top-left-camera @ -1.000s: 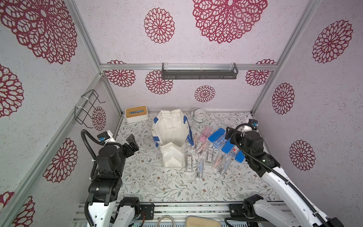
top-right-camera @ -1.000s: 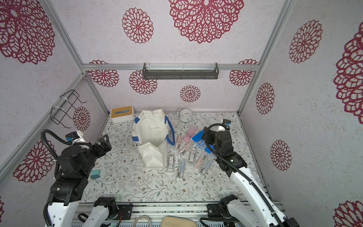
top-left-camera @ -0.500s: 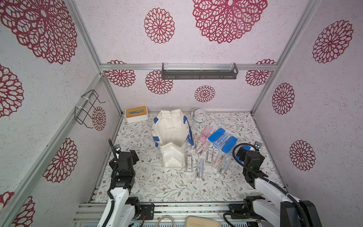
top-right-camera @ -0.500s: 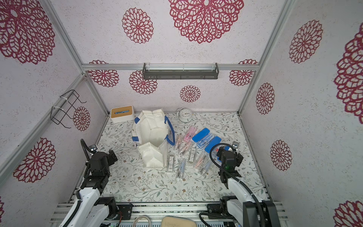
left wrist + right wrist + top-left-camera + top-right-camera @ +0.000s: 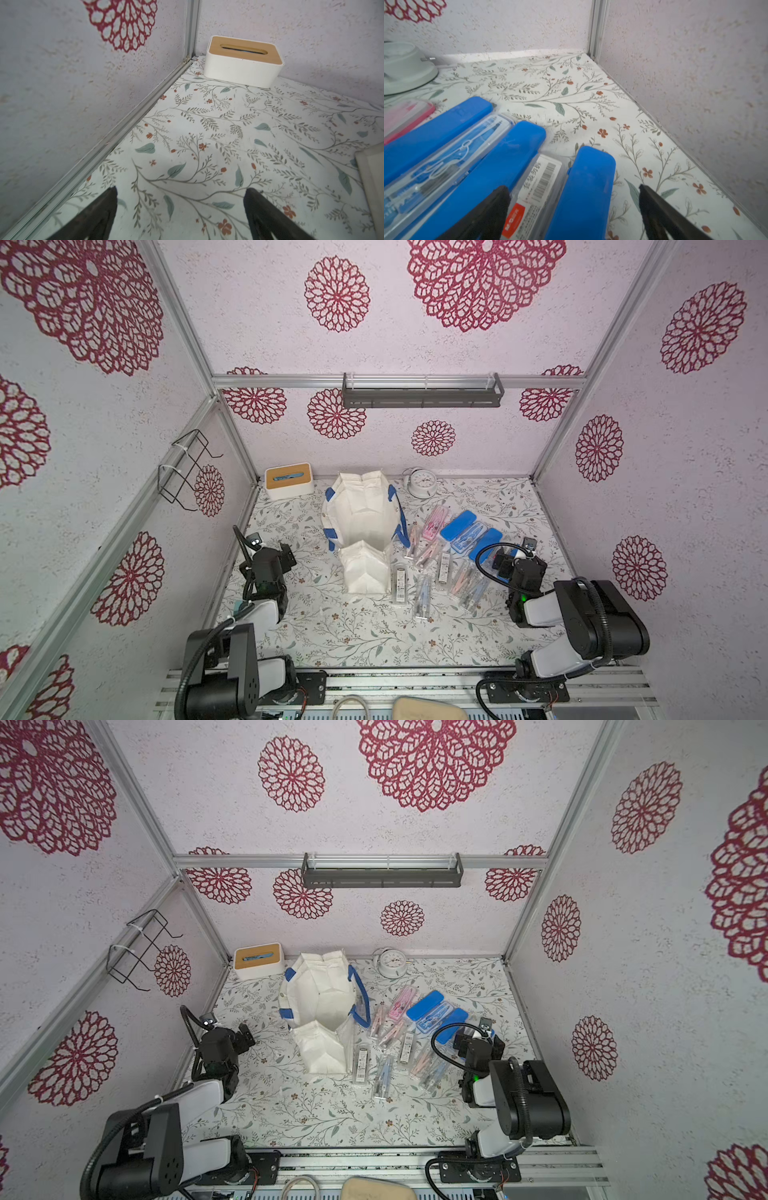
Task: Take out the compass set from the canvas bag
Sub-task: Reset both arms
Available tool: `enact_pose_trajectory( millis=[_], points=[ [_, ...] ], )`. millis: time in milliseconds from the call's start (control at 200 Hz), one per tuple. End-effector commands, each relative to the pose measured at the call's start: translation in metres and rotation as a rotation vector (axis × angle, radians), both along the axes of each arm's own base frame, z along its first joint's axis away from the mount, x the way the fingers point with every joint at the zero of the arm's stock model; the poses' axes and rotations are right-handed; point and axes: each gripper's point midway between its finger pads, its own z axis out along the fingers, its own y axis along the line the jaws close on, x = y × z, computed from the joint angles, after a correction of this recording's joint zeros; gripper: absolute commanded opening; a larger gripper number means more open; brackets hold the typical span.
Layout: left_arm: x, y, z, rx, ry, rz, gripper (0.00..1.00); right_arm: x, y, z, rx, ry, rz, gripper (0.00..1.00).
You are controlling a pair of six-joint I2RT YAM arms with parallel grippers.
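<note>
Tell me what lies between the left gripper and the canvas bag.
Only bare tabletop, between the left gripper and the canvas bag, in both top views.

Saw an off-white soft canvas bag point(image 5: 360, 510) with bright blue straps, a pale tabletop point(image 5: 332, 630) printed with grey-green sprigs and rust flowers (walls point(image 5: 498, 344) lilac, crimson rosettes), rectangular blue plastic cases point(image 5: 457, 524), a white tissue box point(image 5: 291, 489), tan-lidded.

Canvas bag point(image 5: 320, 992) mid-table; compass sets point(image 5: 434, 1017) lying beside.
</note>
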Motion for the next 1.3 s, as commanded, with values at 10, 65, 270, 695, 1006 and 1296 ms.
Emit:
enact_pose_trajectory(
  millis=[10, 65, 270, 695, 1006, 1296],
  points=[
    [0.032, -0.007, 0.027, -0.006, -0.098, -0.088, 0.97, 0.011, 0.001, 0.03, -0.02, -0.111, 0.005, 0.99],
    [0.039, -0.009, 0.024, -0.015, -0.069, -0.105, 0.97, 0.01, 0.002, 0.029, -0.021, -0.099, 0.003, 0.99],
    [0.039, -0.002, 0.014, 0.015, -0.131, -0.064, 0.97, 0.01, 0.002, 0.03, -0.024, -0.106, 0.001, 0.99],
    [0.041, -0.007, 0.006, 0.061, -0.102, -0.049, 0.97, 0.01, 0.002, 0.029, -0.024, -0.101, 0.001, 0.99],
    [0.04, -0.007, 0.006, 0.076, -0.099, -0.035, 0.97, 0.012, 0.003, 0.029, -0.03, -0.096, 0.005, 0.99],
    [0.041, -0.006, 0.005, 0.079, -0.09, -0.032, 0.97, 0.014, 0.003, 0.026, -0.027, -0.084, 0.011, 0.99]
  ],
)
